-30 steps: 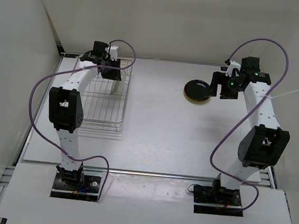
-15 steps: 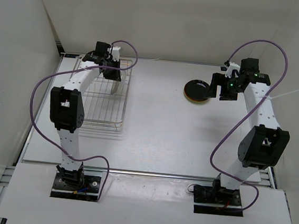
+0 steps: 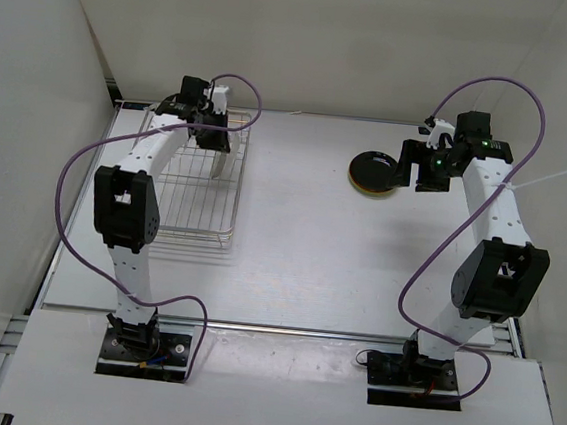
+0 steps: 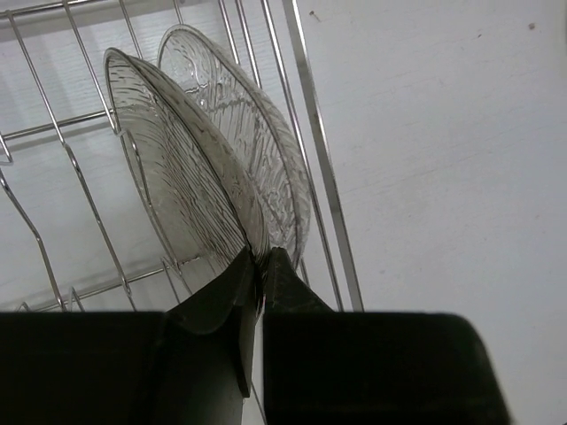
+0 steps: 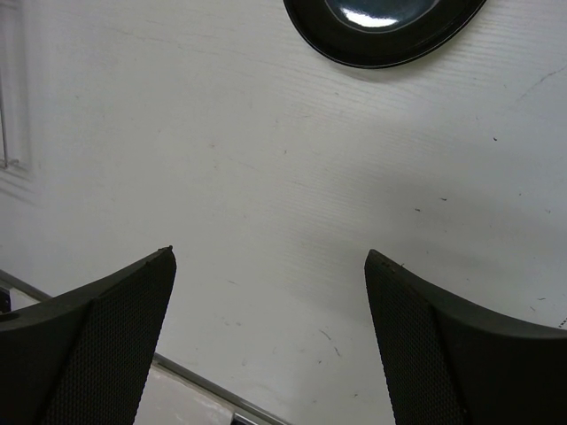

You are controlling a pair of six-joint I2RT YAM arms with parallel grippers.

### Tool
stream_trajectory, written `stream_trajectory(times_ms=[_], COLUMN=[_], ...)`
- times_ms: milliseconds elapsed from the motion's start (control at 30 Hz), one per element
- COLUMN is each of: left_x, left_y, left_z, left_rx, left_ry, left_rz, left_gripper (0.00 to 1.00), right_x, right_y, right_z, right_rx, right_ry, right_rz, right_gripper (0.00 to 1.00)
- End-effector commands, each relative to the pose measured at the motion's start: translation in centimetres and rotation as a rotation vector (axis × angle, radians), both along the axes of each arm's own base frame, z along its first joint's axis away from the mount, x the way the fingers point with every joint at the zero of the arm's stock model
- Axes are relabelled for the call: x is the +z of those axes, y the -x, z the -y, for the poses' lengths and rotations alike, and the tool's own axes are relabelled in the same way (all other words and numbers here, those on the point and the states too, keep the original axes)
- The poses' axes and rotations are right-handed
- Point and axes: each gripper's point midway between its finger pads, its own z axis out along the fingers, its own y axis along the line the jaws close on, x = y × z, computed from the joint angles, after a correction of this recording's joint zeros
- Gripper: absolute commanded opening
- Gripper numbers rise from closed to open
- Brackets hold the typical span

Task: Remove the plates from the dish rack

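Clear glass plate, nipped by its rim in the closed left gripper, may slip or snag the dish rack wire just right of it; right gripper gapes empty.

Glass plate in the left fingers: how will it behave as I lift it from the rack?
The glass plate looks rigid but probably brittle, so a knock on the rack wires may chip it. The fingers pinch only its rim, so smooth glass could slip or swing. A second plate stands close behind and may clink.
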Motion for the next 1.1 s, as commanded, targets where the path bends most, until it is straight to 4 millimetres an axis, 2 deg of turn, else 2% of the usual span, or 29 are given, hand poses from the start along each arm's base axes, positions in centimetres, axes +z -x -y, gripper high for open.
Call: stream_trajectory(times_ms=[0,133,167,467,567,600,633,667,700,733,767,800,833,867,900,933,967,1000,1033,1067], left_x=[8.6,11.7,11.8,16.5,18.1,17.9,18.6,19.0,19.3,19.2,19.4,18.9,18.5,19.6,17.8,18.0,18.6,17.1,17.5,17.3], left_y=[-0.3,0.0,0.1,2.1,3.2,3.9,5.1,5.8,6.5,8.3,8.9,9.6,10.9,11.9,12.7,14.0,15.1,15.3,15.6,17.5], left_z=[-0.7,-0.5,-0.9,-1.0,0.1,0.7,2.0,2.5,3.2,4.7,5.3,5.9,7.6,8.1,8.6,9.9,10.2,10.9,10.2,12.5], left_rx=[0.031,0.02,0.03,-0.004,-0.08,-0.118,-0.188,-0.257,-0.309,-0.368,-0.428,-0.456,-0.486,-0.498,-0.549,-0.556,-0.562,-0.609,-0.568,-0.639], left_ry=[0.007,0.026,0.024,0.026,0.041,0.038,0.049,0.002,-0.023,-0.078,-0.151,-0.212,-0.328,-0.389,-0.495,-0.631,-0.701,-0.822,-0.962,-1.017], left_rz=[0.169,0.216,0.211,0.277,0.303,0.287,0.296,0.323,0.335,0.328,0.363,0.37,0.39,0.449,0.45,0.504,0.556,0.593,0.63,0.698], left_gripper=[0.11,0.11,0.11,0.11,0.11,0.11,0.11,0.11,0.11,0.11,0.11,0.11,0.11,0.11,0.11,0.11,0.11,0.11,0.11,0.11], right_x=[1.7,2.0,2.1,2.1,2.7,2.8,3.1,3.2,4.2,4.7,5.5,6.8,7.4,8.3,10.0,10.9,11.8,12.6,13.6,14.0], right_y=[0.2,0.3,0.3,0.4,0.2,0.3,0.3,0.3,0.2,0.3,1.0,0.8,0.9,1.6,1.3,1.4,1.7,1.9,2.0,2.6], right_z=[-0.3,-0.3,-0.5,-0.6,-0.7,-0.8,-0.8,-1.0,-1.1,-1.4,-2.3,-2.7,-3.1,-3.9,-4.3,-4.8,-5.5,-5.7,-6.3,-7.3], right_rx=[0.025,0.025,0.03,0.035,0.028,0.033,0.033,0.04,0.046,0.056,0.086,0.116,0.139,0.164,0.182,0.205,0.222,0.228,0.251,0.28], right_ry=[-0.009,-0.008,-0.016,-0.024,-0.028,-0.036,-0.036,-0.046,-0.054,-0.069,-0.119,-0.137,-0.159,-0.188,-0.208,-0.241,-0.257,-0.264,-0.261,-0.263], right_rz=[0.062,0.071,0.072,0.072,0.079,0.079,0.082,0.083,0.101,0.107,0.095,0.121,0.123,0.113,0.145,0.153,0.162,0.172,0.202,0.21], right_gripper=[0.9,0.9,0.9,0.9,0.9,0.9,0.9,0.9,0.9,0.9,0.9,0.91,0.91,0.91,0.91,0.91,0.92,0.93,0.96,1.0])
